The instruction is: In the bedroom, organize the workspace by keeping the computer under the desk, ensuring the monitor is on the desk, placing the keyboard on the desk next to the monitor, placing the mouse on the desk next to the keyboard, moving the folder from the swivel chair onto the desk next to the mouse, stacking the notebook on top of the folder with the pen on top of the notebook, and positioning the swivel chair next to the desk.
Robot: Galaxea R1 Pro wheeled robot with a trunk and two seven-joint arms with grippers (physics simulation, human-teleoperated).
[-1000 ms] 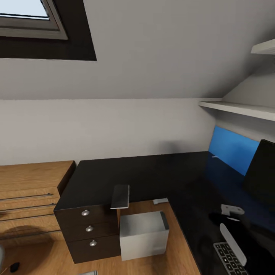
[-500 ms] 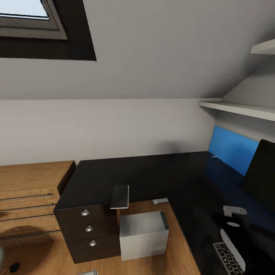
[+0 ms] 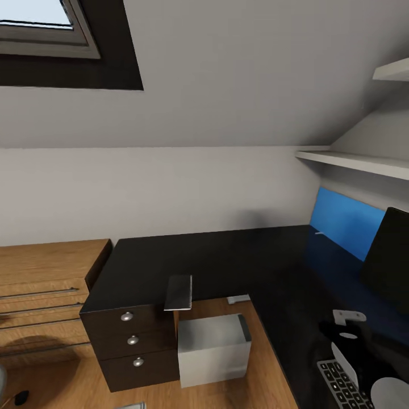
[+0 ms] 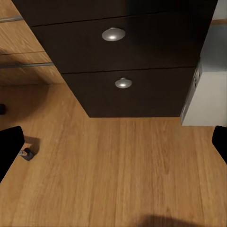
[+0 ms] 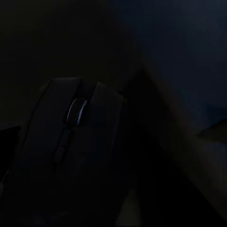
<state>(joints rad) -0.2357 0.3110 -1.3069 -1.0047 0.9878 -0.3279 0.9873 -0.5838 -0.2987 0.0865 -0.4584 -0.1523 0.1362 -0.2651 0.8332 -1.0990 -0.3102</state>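
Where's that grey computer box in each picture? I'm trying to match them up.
Head view: the computer stands on the floor, low centre, just right of the drawers.
Left wrist view: the computer is a pale slice at the picture's edge, beside the same drawers.
Right wrist view: this one looks at the mouse instead.
Shared landmark: the drawers with round silver knobs.

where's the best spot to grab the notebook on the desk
Grip the notebook by its near short edge, coming from the front of the desk. It lies flat and thin, so there's little to pinch from above, but that end seems to jut past the desk's front edge, letting the jaws close above and below it.
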